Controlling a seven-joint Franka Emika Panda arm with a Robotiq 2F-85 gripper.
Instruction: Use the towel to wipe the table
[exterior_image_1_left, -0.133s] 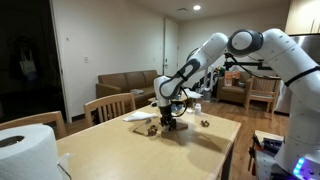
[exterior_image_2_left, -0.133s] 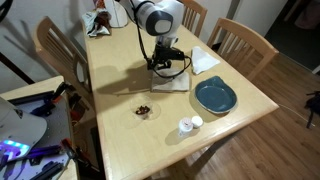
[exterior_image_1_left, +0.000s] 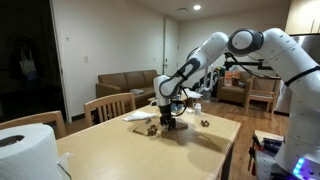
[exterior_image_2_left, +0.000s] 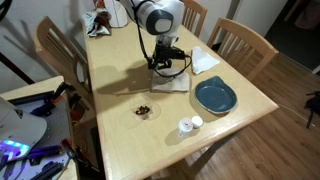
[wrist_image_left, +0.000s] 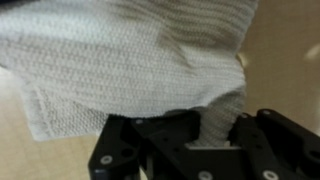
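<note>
Near the middle of the worktop (exterior_image_2_left: 115, 85), the gripper (exterior_image_2_left: 166, 67) is pointing straight down onto the pale grey towel (exterior_image_2_left: 176, 80), which is lying on the wood just beside a white napkin (exterior_image_2_left: 204, 60) and near a blue plate (exterior_image_2_left: 215, 96). In the wrist view, the gripper is clenching a bunched fold of the woven cloth between its black fingers (wrist_image_left: 250, 135), while the rest of the towel is spreading out over the worktop. In an exterior view, a small dish of dark bits (exterior_image_2_left: 146, 111) and a white bottle (exterior_image_2_left: 188, 125) are sitting well apart from the towel.
</note>
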